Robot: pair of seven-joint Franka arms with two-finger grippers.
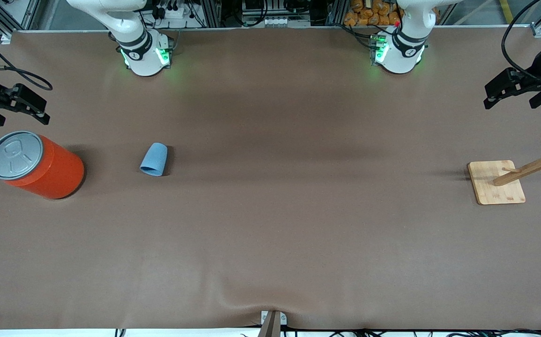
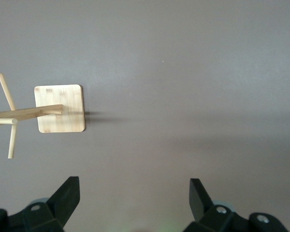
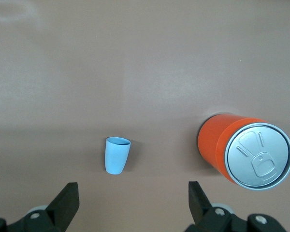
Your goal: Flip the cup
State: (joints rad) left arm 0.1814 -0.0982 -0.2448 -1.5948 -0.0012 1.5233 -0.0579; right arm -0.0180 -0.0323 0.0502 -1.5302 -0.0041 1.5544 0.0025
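Note:
The small light-blue cup (image 1: 154,159) lies on its side on the brown table, its wide mouth end nearer the front camera. It also shows in the right wrist view (image 3: 118,155). My right gripper (image 1: 40,111) is open and empty, up in the air at the right arm's end of the table, over bare table beside the orange can. In the right wrist view the right gripper (image 3: 133,191) has the cup between its spread fingers but far below. My left gripper (image 1: 488,97) is open and empty, high over the left arm's end; it also shows in its own view (image 2: 134,186).
A large orange can (image 1: 40,164) with a grey lid stands beside the cup, toward the right arm's end, also in the right wrist view (image 3: 241,150). A wooden peg rack on a square base (image 1: 496,182) stands at the left arm's end, also in the left wrist view (image 2: 59,115).

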